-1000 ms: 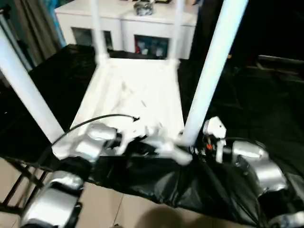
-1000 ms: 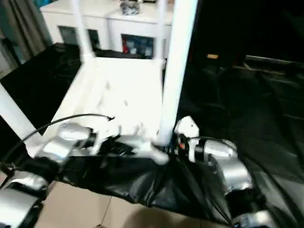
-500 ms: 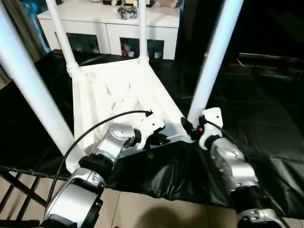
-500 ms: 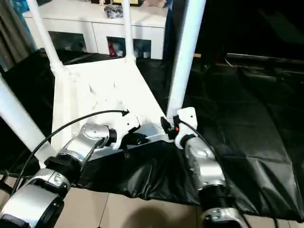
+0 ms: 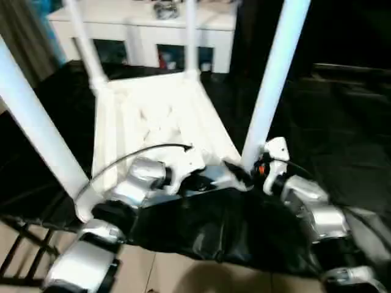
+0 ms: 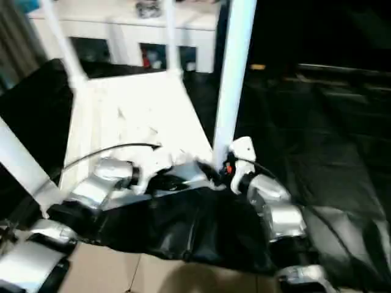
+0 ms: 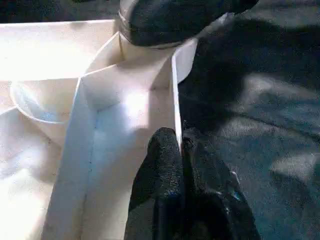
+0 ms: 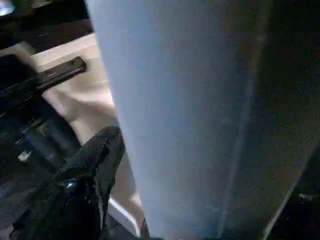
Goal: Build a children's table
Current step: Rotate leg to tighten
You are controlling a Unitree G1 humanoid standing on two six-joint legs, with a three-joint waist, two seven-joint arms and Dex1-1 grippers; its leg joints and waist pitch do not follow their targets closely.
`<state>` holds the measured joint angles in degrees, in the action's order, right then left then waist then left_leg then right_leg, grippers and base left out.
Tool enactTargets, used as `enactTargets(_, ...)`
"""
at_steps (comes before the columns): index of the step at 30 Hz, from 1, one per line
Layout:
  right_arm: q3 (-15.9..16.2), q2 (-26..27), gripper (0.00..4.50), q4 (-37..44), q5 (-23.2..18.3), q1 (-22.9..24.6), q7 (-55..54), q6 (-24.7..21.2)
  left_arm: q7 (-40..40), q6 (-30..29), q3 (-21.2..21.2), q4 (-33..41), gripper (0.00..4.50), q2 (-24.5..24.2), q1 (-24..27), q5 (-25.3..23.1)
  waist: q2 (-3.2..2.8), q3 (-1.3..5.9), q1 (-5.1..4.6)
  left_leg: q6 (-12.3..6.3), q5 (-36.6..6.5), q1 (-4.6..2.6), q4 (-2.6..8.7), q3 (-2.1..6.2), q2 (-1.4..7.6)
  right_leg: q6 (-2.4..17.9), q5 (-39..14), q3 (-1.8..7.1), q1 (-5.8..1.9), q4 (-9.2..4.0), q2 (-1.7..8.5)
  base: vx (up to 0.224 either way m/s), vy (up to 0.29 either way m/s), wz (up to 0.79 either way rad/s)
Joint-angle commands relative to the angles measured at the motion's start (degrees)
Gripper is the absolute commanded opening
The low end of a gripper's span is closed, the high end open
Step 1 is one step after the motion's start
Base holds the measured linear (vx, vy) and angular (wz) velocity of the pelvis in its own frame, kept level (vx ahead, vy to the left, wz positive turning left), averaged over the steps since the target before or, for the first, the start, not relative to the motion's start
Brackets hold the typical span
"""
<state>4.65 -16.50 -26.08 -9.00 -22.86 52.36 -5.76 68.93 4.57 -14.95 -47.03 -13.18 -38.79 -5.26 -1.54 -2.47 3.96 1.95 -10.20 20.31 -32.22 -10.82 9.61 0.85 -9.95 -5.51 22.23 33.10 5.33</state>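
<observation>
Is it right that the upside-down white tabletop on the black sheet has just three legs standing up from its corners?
Not quite: four legs stand up from the tabletop, not three. The left eye view shows one at each corner: far left, far right, near left and near right. It is upside down on the black sheet.

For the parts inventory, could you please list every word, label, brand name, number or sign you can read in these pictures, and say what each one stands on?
None can be read.
Tabletop and legs: plain white, no print or sticker visible.
Cabinet: the things on top and behind its glass doors are too blurred to show any lettering.
Right wrist: a small red-orange spot, but no legible characters.
Black sheet: no markings.
</observation>
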Motion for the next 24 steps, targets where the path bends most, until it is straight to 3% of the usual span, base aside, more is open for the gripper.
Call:
enactTargets(1,4.31,-0.24,3.62,-1.67,2.46,-0.49,4.24,0.5,3.28,1.21,-1.82,0.35,0.0,0.5,0.36,0.07,1.24,3.28,0.55,-5.56,-10.77,0.32,3.04,1.1,3.8,12.53,-12.07,3.34,-2.59,-3.62,4.64,0.0,0.0,0.0)
enactTargets(7,4.25,-2.36,3.24,-3.04,0.0,-2.54,10.36,0.58,6.97,2.69,-2.08,0.17,0.0,-1.98,0.3,0.6,1.24,3.6,1.53,-6.06,-8.33,0.37,2.72,0.94,4.15,13.32,-8.91,3.12,-2.39,-2.91,4.23,0.0,0.0,0.0)
enactTargets(13,4.79,-3.73,2.62,-3.6,-1.46,-3.21,16.06,0.47,9.46,4.24,-2.68,-0.52,0.0,-3.53,0.34,0.48,1.16,3.4,1.73,-4.95,-11.81,-0.14,2.92,0.73,4.42,13.47,-11.55,3.18,-2.02,-3.22,4.28,0.0,0.0,0.0)
enactTargets(24,5.27,-3.65,2.32,-3.93,-1.22,-2.71,17.86,1.1,10.19,5.1,-2.93,-1.23,0.0,-3.83,0.12,0.46,1.23,3.64,2.1,-4.89,-9.62,0.16,2.69,0.76,4.28,13.64,-9.25,3.18,-2.36,-2.78,4.38,0.0,0.0,0.0)
